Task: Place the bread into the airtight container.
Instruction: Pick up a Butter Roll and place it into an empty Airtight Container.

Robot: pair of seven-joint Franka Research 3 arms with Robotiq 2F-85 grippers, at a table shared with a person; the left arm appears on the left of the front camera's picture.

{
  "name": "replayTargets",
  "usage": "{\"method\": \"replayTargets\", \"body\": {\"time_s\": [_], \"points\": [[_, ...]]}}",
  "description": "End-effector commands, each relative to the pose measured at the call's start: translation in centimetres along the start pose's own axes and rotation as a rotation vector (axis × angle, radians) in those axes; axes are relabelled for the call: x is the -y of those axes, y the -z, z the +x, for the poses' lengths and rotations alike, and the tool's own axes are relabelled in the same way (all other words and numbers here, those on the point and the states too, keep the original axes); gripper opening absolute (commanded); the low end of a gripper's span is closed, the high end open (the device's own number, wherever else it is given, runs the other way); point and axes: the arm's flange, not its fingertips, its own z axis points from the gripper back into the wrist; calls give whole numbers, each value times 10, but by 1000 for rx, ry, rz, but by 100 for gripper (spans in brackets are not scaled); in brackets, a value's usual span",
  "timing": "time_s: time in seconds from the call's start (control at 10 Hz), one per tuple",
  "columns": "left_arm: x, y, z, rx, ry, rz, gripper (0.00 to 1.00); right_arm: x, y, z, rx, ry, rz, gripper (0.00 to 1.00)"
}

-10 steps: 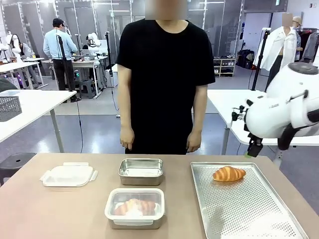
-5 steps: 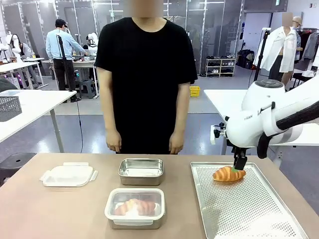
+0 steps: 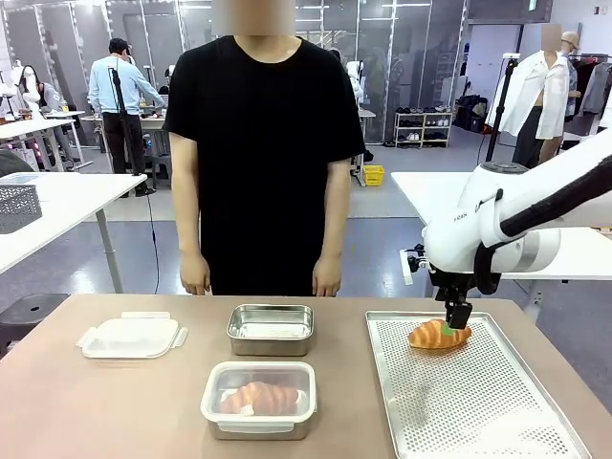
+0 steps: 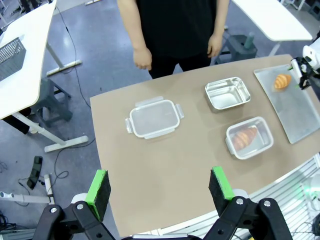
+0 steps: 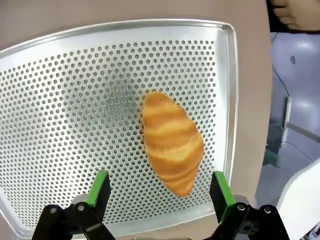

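My right gripper [image 3: 457,320] hangs over the tray [image 3: 478,421] with its fingers spread wide and nothing between the pads. In the right wrist view the right gripper [image 5: 159,190] has the croissant [image 5: 171,142] just ahead of its fingertips, lying lengthwise. The croissant's near end comes in between the two fingers, closer to the right one. The gap is wider than the croissant, so I have room on both sides. I cannot tell whether a fingertip touches the crust.

On the right-finger side the tray's [image 5: 75,100] raised rim runs close beside the croissant, with bare table beyond it. On the left-finger side there is a broad stretch of open perforated metal. Beyond the croissant the tray is bare up to its rim.

My left gripper [image 4: 159,190] is open too and holds nothing. It sits high and well back from the table's [image 4: 165,175] near edge. Everything lies ahead of its fingers, and the stretch of table nearest them is bare.

My count from the front:
- Two croissants: the croissant [image 3: 439,334] on the tray and a second croissant [image 3: 258,397] inside the near tub [image 3: 258,421].
- Two tubs: the near tub and a steel tub [image 3: 271,330] just behind it.
- Two lids: one lying flat, well apart from the tubs, and one on the near tub.
- One tray.
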Motion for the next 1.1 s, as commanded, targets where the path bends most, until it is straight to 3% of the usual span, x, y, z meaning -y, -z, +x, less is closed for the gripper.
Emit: {"method": "replayTargets", "body": {"time_s": [0.0,0.4,1.0], "points": [[2,0,0,-2,1,8,100,19,10,-3,21,-59,62,100],[2,0,0,-2,1,8,100,32,29,-1,-37,-72,116,100],[2,0,0,-2,1,8,100,45,58,-1,-48,-94,147,100]]}}
